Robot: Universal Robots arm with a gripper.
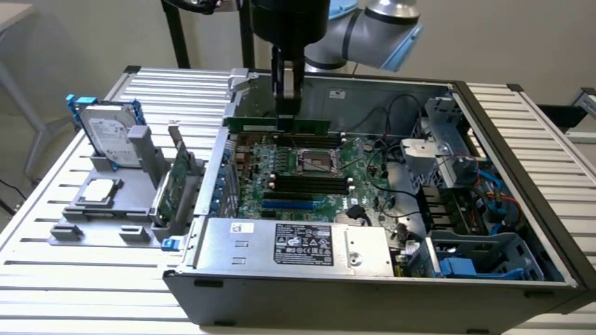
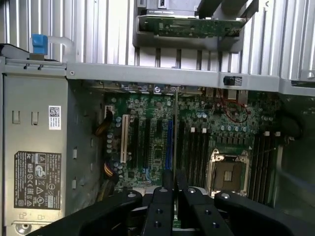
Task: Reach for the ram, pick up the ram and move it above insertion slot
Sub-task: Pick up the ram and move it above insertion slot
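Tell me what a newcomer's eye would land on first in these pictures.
First, the open computer case with its green motherboard laid bare. Next, the end effector hanging over the board, shut on the ram, which it holds level above the dark memory slots; in the wrist view the ram shows edge-on as a thin line. At the exterior view's left, a silver hard drive stands in a grey holder.

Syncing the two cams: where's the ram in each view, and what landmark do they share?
Exterior view: the ram hangs level in the gripper, over the motherboard's far edge inside the open case.
Wrist view: the ram is seen edge-on, a thin line running up from between the fingers.
Shared landmark: the CPU socket.
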